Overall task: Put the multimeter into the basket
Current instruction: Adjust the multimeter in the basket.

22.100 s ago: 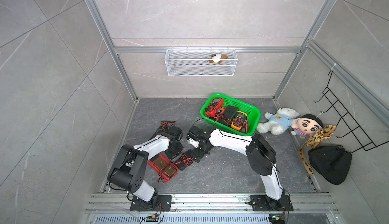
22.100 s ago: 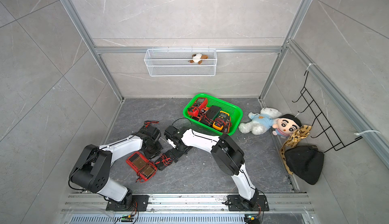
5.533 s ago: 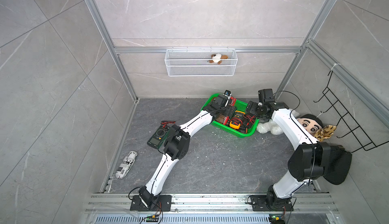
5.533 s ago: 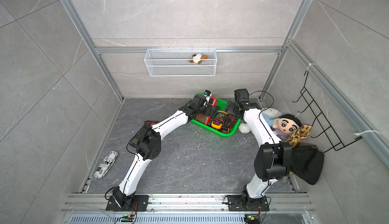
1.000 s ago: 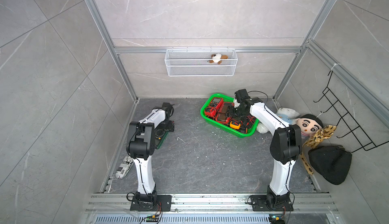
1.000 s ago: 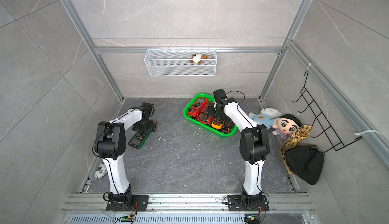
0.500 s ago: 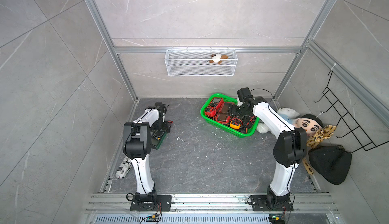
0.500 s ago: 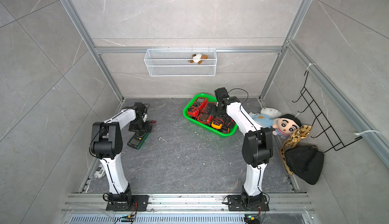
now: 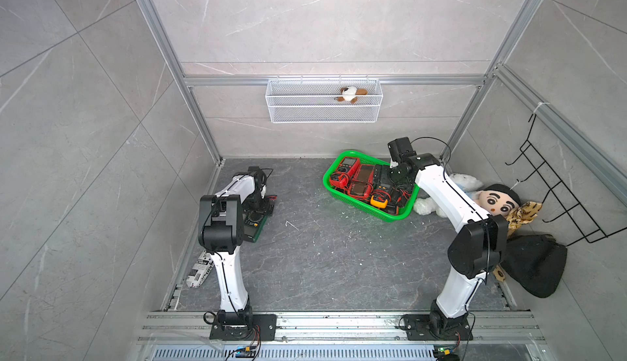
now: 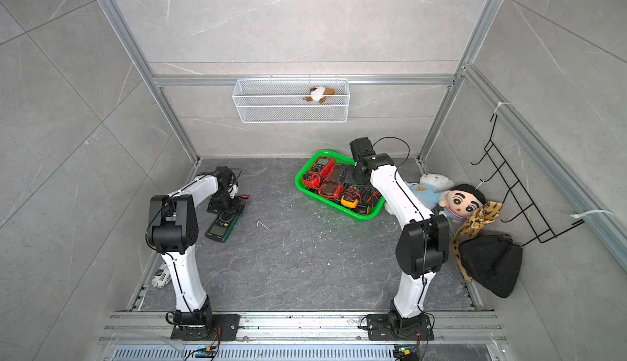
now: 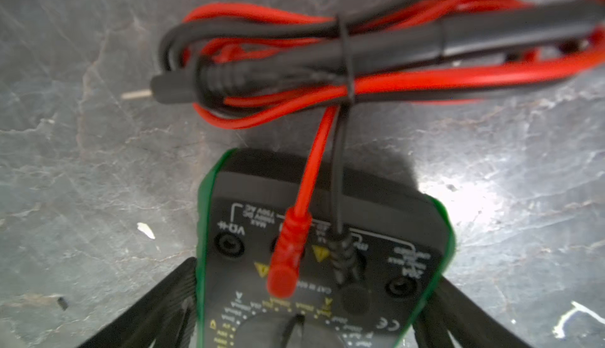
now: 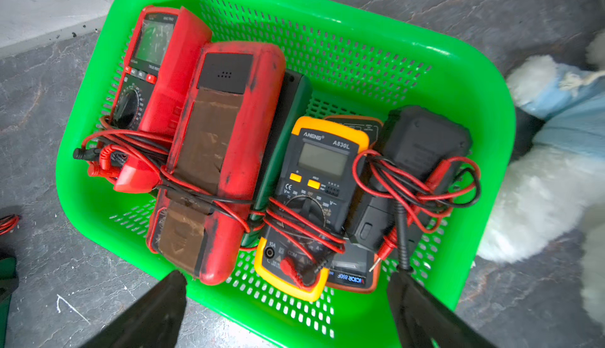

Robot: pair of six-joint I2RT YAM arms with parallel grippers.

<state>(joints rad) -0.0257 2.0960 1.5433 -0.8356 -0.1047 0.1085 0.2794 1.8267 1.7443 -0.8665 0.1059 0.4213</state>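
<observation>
Green-edged multimeter [image 10: 222, 227] lies flat on the grey floor [image 10: 305, 261] beside the left arm [image 10: 200, 186], well apart from the basket [image 10: 339, 210]; the left gripper [image 11: 316, 284] straddles its socket end, jaws spread either side, tied leads [image 11: 343, 52] just beyond. Farther back, the right gripper [image 12: 286, 277] hangs wide, empty, above the basket's other meters [image 12: 320, 173]

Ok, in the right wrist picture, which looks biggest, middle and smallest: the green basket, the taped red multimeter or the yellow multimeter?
Biggest: green basket.
Next: taped red multimeter.
Smallest: yellow ANENG multimeter.
Both multimeters lie in the basket, so the comparison is fair.
</observation>
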